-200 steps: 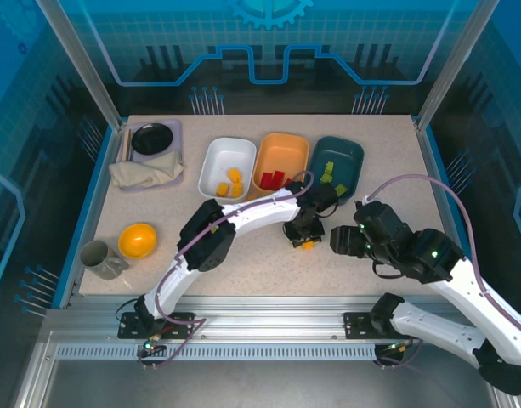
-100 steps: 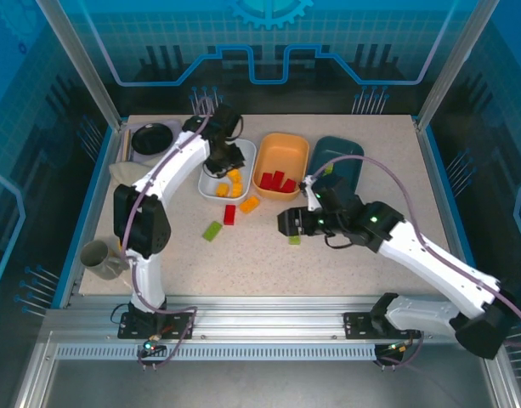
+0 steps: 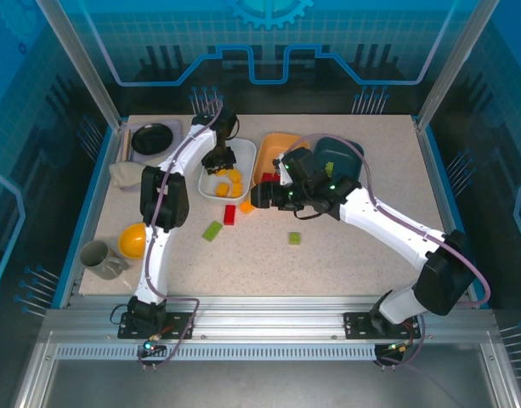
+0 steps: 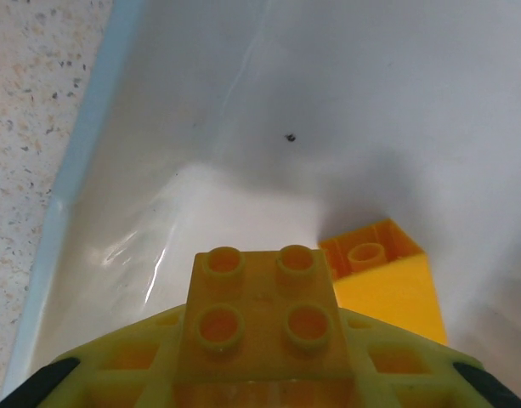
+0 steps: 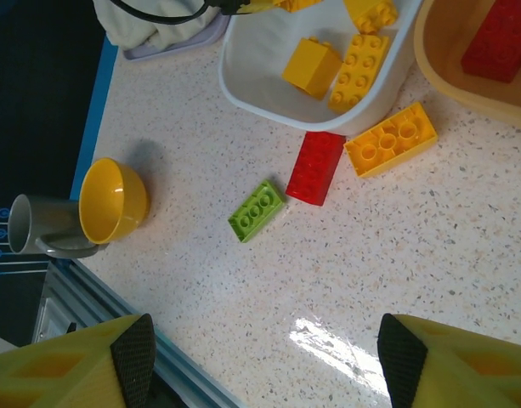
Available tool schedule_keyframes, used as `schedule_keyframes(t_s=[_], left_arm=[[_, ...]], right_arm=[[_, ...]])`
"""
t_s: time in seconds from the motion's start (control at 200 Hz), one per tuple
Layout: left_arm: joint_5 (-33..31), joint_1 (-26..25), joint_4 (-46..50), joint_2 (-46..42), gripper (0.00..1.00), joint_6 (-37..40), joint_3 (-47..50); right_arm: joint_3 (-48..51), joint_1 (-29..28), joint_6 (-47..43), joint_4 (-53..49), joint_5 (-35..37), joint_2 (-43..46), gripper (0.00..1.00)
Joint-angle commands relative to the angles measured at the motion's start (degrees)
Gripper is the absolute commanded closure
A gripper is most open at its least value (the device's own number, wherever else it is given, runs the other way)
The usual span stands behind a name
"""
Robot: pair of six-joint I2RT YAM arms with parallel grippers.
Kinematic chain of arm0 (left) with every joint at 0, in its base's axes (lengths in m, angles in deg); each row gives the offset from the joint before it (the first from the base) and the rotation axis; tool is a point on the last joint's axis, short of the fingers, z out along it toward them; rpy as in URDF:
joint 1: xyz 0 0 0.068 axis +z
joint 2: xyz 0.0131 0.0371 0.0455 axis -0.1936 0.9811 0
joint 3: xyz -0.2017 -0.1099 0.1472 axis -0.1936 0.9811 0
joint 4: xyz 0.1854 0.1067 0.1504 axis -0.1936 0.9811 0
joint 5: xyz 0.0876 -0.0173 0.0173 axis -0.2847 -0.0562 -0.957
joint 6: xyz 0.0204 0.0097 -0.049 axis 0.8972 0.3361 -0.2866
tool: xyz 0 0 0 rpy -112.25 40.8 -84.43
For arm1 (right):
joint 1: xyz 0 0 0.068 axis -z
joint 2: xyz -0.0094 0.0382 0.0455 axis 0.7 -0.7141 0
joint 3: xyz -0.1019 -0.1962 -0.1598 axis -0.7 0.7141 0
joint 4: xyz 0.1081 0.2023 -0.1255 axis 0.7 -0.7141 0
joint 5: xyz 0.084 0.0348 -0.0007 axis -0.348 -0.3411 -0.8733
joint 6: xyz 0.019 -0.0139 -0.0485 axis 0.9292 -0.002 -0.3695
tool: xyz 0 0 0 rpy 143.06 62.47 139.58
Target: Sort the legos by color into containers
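Left hand (image 4: pixel 260 374): moved left and back, over white bin (image 3: pixel 243 153), gripping yellow brick (image 4: pixel 262 319).
Right hand (image 5: pixel 260 357): open, moved left toward loose bricks on worktop (image 3: pixel 328 255).

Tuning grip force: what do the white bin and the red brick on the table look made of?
White bin: likely smooth, glossy plastic, judging by soft highlights inside in the left wrist view. Red brick: apparently hard moulded plastic, with studs and crisp edges.

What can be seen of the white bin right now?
The white rounded-rectangular shallow plastic bin sits upright on the speckled table, left of the orange bin. Its glossy inside holds several orange-yellow bricks. The left end effector hangs over it, gripping a square four-stud orange-yellow brick. An oblong orange-yellow brick lies just outside its near wall; contact is unclear.
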Motion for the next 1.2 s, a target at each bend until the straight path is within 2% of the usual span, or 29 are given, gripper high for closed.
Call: schedule_keyframes(t_s=[0.0, 0.2, 0.43, 0.535, 0.7, 0.855, 1.025, 1.195], left_arm=[[-0.63, 0.37, 2.84, 0.90, 0.60, 1.37, -1.83], [1.27, 0.11, 3.14, -2.19, 0.40, 0.74, -2.12], [1.14, -0.44, 5.30, -13.89, 0.33, -2.16, -1.38], [-1.22, -0.12, 4.11, -25.43, 0.29, -5.60, 8.20], [-3.48, 0.55, 1.01, -49.00, 0.23, -13.46, 32.47], [-2.47, 0.48, 3.53, -69.04, 0.21, -19.35, 49.75], [-1.13, 0.37, 10.25, -85.95, 0.21, -21.03, 60.08], [-0.74, 0.40, 17.37, -93.94, 0.21, -20.59, 61.82]], right_arm=[[-2.17, 0.60, 1.33, -2.76, 0.49, -1.58, 0.28], [-3.43, -0.12, 2.50, -5.10, 3.00, -3.50, 0.29], [-11.53, -6.08, 4.32, -11.54, 9.34, -11.85, 0.30], [-18.75, -10.01, 6.79, -16.40, 12.33, -19.18, 0.31], [-29.69, -14.70, 11.58, -20.47, 14.99, -30.24, 0.34], [-41.16, -17.50, 15.61, -25.32, 17.42, -40.94, 0.26], [-53.47, -18.87, 19.48, -30.79, 18.41, -51.59, 0.20], [-60.72, -19.63, 21.93, -34.27, 21.43, -58.47, 0.20]])
